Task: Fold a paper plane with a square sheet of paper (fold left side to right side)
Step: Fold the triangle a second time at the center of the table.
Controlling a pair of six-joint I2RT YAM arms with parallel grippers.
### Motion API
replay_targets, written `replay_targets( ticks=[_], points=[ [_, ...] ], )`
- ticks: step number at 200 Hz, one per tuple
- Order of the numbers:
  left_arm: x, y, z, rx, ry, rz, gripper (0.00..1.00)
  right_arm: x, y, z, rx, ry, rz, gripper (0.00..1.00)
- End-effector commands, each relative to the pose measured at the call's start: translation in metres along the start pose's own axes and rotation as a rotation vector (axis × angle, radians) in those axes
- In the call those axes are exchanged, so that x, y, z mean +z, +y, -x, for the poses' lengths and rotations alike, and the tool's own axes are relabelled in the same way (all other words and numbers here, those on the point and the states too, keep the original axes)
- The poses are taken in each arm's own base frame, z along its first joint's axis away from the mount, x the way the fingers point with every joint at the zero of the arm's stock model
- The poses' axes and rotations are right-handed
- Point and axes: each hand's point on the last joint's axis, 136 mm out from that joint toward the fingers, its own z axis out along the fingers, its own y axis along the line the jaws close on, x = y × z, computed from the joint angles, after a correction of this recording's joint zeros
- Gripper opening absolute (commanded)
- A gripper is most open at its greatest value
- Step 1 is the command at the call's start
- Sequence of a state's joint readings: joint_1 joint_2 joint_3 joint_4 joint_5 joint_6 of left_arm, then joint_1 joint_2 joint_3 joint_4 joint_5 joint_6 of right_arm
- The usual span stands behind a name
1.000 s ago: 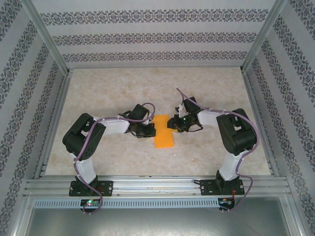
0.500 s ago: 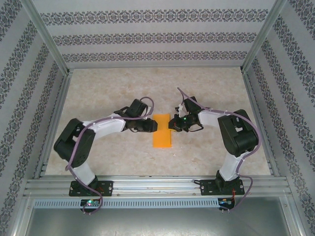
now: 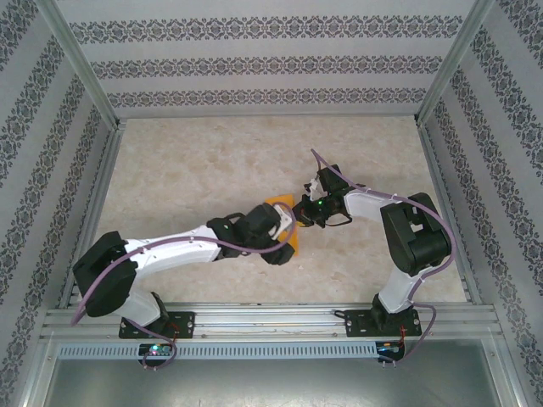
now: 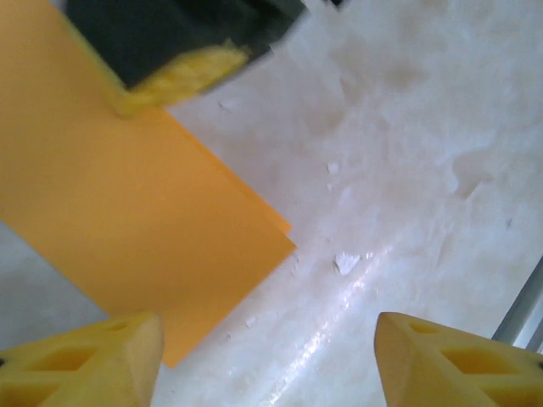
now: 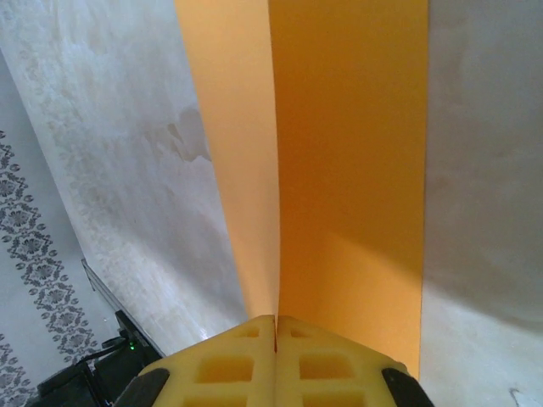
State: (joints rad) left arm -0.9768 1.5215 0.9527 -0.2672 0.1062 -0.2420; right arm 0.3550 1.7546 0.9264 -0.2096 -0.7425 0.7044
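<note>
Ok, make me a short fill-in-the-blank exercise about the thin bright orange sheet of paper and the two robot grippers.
1. The right gripper is ___ (open or shut) on the thin bright orange sheet of paper.
2. The left gripper hovers with its jaws ___ (open or shut), holding nothing.
3. Both grippers have blocky plastic fingers coloured ___.
Missing words: shut; open; yellow.

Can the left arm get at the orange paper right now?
Probably yes. The left gripper hangs open just above the orange paper, near its corner, with nothing between them. The right gripper, shut on the paper farther off, leaves that corner free.
</note>
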Motion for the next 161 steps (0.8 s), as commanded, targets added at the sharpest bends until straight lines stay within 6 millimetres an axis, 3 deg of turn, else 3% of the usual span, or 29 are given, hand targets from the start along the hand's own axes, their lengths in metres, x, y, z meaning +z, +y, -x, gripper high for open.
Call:
replay_targets(
  ticks=[1, 89, 112, 161],
  points=[
    [0.009, 0.008, -0.007, 0.113, 0.053, 0.149, 0.71, -0.004, -0.001, -0.003, 0.022, 0.003, -0.004, 0.0],
    [0.044, 0.017, -0.01, 0.27, 0.194, 0.393, 0.72, -0.001, -0.005, -0.003, 0.026, 0.006, -0.015, 0.0],
    [0.046, 0.017, -0.009, 0.27, 0.193, 0.396, 0.61, 0.0, -0.006, -0.003, 0.026, 0.007, -0.018, 0.0],
    [0.04, 0.013, -0.003, 0.251, 0.159, 0.38, 0.24, 0.0, -0.007, 0.0, 0.017, 0.008, -0.034, 0.03]
  ],
)
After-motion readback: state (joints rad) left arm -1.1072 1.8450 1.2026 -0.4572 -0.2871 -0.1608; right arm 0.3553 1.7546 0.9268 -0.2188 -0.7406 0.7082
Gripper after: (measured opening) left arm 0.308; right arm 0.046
